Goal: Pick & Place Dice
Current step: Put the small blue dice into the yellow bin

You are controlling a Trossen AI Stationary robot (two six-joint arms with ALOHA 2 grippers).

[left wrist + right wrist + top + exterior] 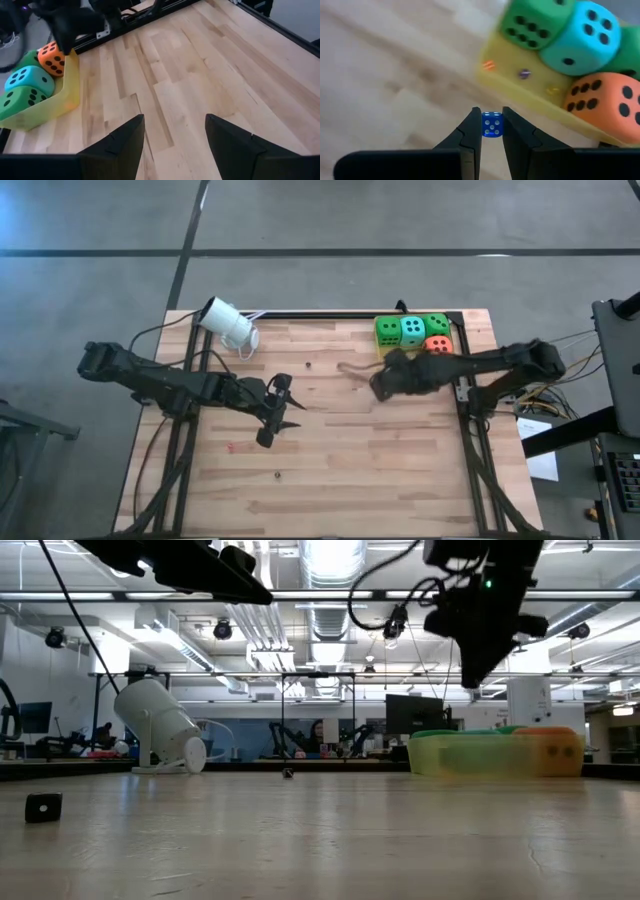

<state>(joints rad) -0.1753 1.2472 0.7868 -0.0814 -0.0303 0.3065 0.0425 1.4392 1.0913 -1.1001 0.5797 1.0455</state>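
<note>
A small blue die (492, 124) with white pips sits between the fingertips of my right gripper (492, 131), which is shut on it above the table beside a yellow tray (520, 75). In the tray (455, 340) at the far right rest large foam dice: a green one (387, 330), a teal one (412, 330), another green one (437, 323) and an orange one (437, 345). My right gripper (378, 383) hovers just on the near side of the tray. My left gripper (175, 135) stands open above bare wood left of the table's middle (288, 408). My right gripper pinches the small blue die by two opposite faces (484, 125) between its two fingers, at their free ends. The fingers slant downward toward the table. The die is lifted clear of the wood, its pipped face turned toward the wrist camera.
A white cylindrical device (228, 323) lies at the far left of the table, a cable running from it. A small dark cube (43, 807) sits on the wood near the low camera. Black frame rails (470, 410) run along the table's sides.
</note>
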